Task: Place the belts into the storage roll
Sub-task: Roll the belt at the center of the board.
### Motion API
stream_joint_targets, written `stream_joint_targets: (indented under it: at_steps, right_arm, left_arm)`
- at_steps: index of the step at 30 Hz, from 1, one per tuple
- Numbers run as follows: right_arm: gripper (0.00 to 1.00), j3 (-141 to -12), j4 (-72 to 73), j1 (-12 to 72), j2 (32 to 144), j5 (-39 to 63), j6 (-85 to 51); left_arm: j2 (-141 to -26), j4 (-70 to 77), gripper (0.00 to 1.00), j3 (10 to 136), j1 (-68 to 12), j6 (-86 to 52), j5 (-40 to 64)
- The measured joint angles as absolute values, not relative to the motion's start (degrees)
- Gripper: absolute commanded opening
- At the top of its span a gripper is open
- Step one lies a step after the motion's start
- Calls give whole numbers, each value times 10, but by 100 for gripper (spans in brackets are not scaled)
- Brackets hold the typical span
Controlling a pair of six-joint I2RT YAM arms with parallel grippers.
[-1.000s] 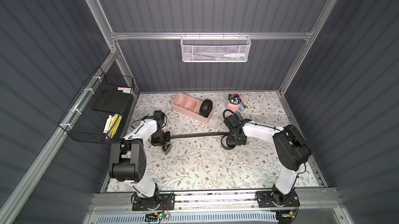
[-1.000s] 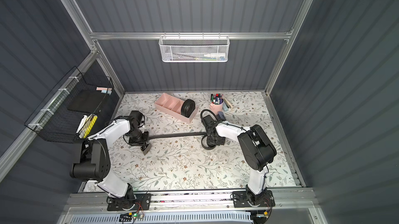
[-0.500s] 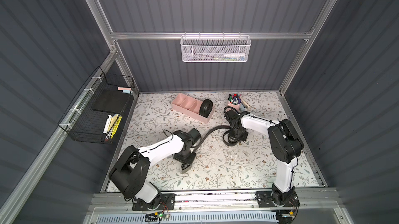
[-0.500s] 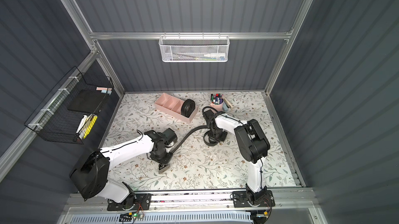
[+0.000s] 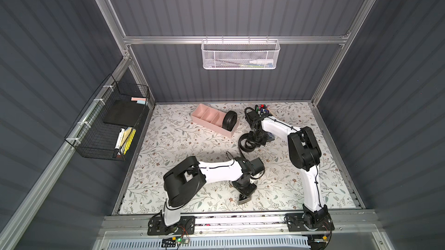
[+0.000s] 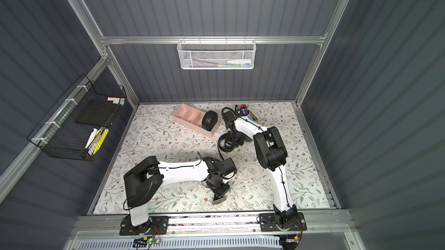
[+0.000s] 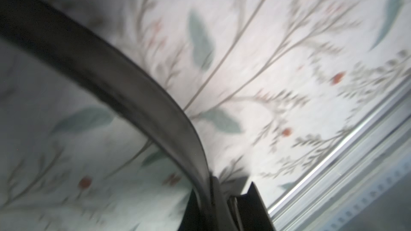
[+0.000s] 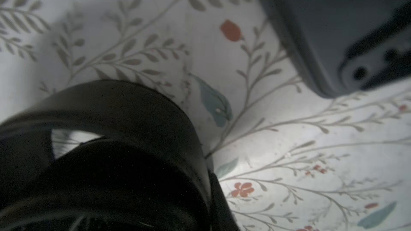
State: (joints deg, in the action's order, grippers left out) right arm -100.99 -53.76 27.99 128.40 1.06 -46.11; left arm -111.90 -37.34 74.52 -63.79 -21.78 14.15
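The storage roll, a pink divided tray, lies at the back of the floral table. One belt stands coiled in its right end compartment. The other belt lies in a loose coil right of the tray, with my right gripper shut on it; the coil fills the lower left of the right wrist view. Its free strap curves toward the front and runs into my left gripper, which is shut on it near the front edge.
A pink cup of markers stands just behind the right arm. A black wire basket hangs on the left wall, a white mesh basket on the back wall. The metal front rail lies close to the left gripper.
My left gripper has swung from the table's left side to the front middle with the strap end. The once straight belt now curls beside the right gripper, which shifted slightly back.
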Motion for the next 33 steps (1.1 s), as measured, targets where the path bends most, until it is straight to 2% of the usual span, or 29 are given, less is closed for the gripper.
stream_joint_targets:
  at_steps: [2, 4, 6, 8, 10, 13, 17, 23, 26, 33]
  right_arm:
    - [0, -1038, -550, 279, 1301, 26, -438]
    - [0, -1058, -561, 278, 1313, 38, -419]
    - [0, -1064, -568, 278, 1316, 40, -404]
    - [0, -1064, -568, 279, 1316, 40, -396]
    - [0, -1063, -568, 281, 1316, 38, -392]
    - [0, -1064, -564, 290, 1317, 39, -389]
    - [0, -1064, -548, 316, 1317, 40, -393]
    - [0, -1064, -533, 341, 1318, 41, -400]
    - [0, -1062, -530, 342, 1318, 42, -401]
    - [0, -1038, -507, 342, 1305, 43, -399]
  left_arm:
    - [-1143, -342, 29, 772, -645, -222, 163]
    - [-1159, -305, 49, 790, -650, -230, 191]
    - [-1164, -280, 59, 798, -651, -236, 208]
    - [-1162, -270, 74, 797, -651, -241, 220]
    - [-1147, -268, 99, 783, -649, -240, 227]
    - [-1090, -291, 99, 748, -640, -241, 229]
    - [-960, -317, 97, 679, -603, -241, 224]
    - [-743, -353, 89, 593, -453, -251, 133]
    - [-742, -350, 87, 590, -364, -252, 110]
    - [-902, -251, 84, 590, -245, -256, 143]
